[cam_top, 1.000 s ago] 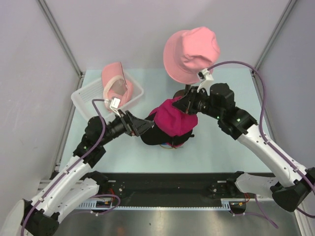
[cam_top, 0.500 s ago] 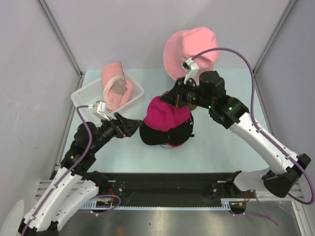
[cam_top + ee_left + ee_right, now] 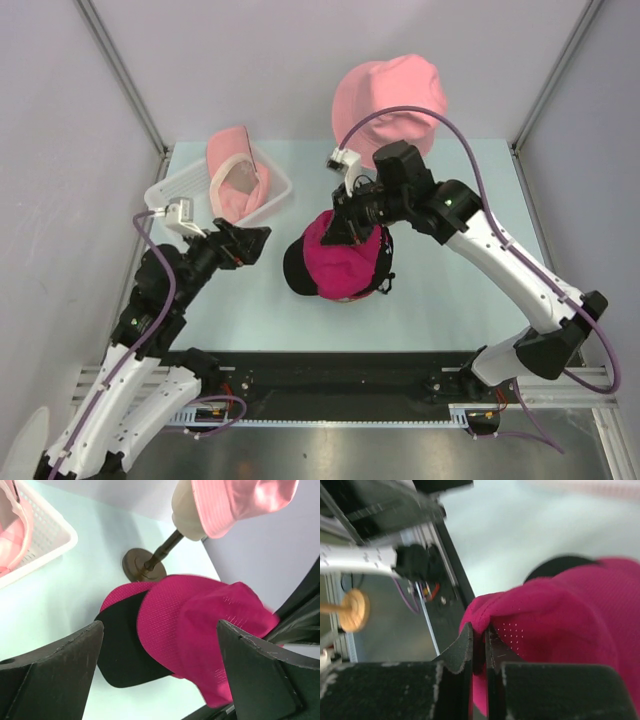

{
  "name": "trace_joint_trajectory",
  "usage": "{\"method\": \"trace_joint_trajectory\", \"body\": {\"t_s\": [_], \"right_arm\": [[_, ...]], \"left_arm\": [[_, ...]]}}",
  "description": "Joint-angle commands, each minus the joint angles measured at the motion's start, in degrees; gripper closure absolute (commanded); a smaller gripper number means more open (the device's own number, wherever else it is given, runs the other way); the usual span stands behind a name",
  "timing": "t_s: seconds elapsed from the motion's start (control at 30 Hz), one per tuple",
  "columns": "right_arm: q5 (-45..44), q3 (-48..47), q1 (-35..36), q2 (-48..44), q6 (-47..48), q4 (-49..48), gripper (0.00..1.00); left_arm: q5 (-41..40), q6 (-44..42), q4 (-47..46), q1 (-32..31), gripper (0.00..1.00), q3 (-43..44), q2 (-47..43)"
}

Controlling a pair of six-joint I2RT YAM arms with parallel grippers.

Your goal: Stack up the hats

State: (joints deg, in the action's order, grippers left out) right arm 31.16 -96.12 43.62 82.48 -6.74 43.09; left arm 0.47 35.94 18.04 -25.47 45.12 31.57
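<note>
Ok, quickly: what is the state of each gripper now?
Left gripper: open, holding nothing.
Right gripper: shut on the magenta cap.

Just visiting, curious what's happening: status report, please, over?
Left gripper open, empty. Right gripper shut on magenta cap. Mannequin stand just behind cap. Over.

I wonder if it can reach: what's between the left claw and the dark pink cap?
Only bare table, seen from the top camera, separates the left gripper and the magenta cap.
</note>
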Motion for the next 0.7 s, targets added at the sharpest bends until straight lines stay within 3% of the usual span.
{"method": "trace_joint_trajectory", "body": {"t_s": [0.0,0.2,0.37,0.67], "right_arm": [[1.7,0.1,0.6,1.0,6.6,9.9,1.0],[-4.2,-0.1,0.4,-0.2,10.0,11.2,1.0],[-5.7,0.5,-0.9,-1.0,10.3,10.4,1.0],[0.3,7.8,-8.5,-6.5,9.3,3.8,1.0]], "left_arm": [[3.8,-1.3,-3.4,0.6,0.0,0.3,4.8],[13.1,0.0,-10.9,1.8,0.0,-3.6,11.9],[23.0,3.9,-23.7,2.1,0.02,-9.0,18.4],[32.1,12.4,-43.3,6.3,0.08,-19.5,21.6]]}}
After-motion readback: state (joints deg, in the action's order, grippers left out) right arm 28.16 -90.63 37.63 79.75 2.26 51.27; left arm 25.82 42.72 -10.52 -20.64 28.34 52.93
